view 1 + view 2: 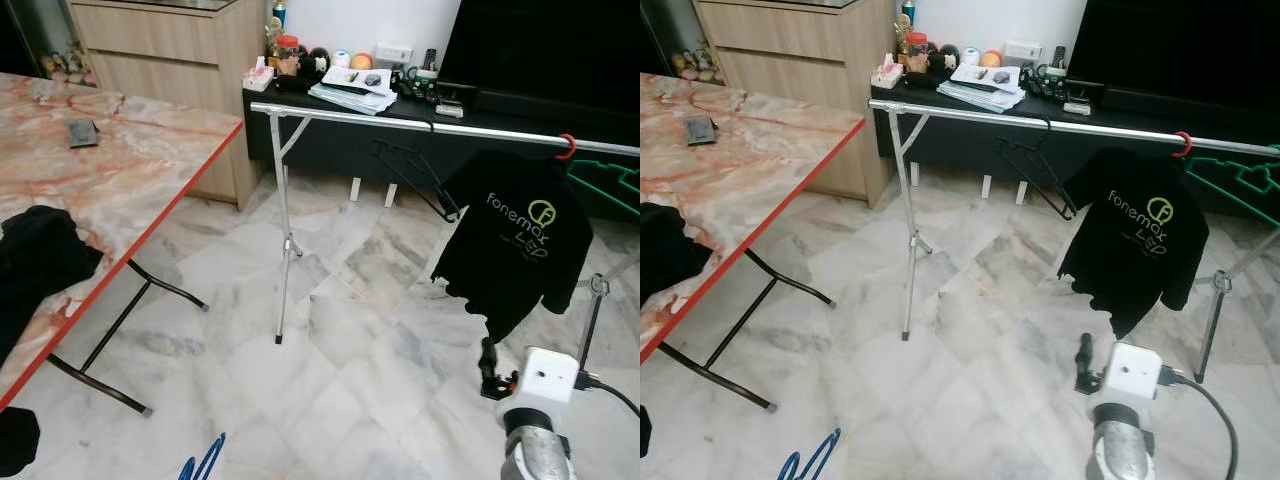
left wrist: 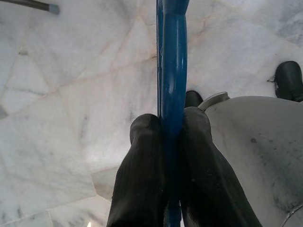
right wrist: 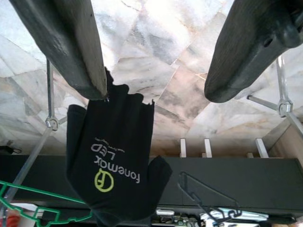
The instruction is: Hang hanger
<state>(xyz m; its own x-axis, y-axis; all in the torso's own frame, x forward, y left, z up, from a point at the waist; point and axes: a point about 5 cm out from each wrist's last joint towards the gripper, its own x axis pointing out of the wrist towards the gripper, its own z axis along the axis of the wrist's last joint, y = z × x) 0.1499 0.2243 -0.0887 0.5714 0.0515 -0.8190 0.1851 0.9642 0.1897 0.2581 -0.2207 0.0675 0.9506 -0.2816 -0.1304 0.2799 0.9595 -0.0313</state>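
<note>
My left gripper is shut on a blue hanger, held low over the marble floor; the hanger's tip shows at the bottom of the left eye view. My right gripper stands open and empty, low at the right, below a black T-shirt that hangs on a red hanger. The silver clothes rail runs across the room. An empty black hanger hangs near the rail's middle, and a green hanger hangs at its far right.
A marble-topped folding table with a red edge stands at the left, with black clothing and a dark phone on it. Behind the rail are a cluttered black TV cabinet and a wooden cabinet.
</note>
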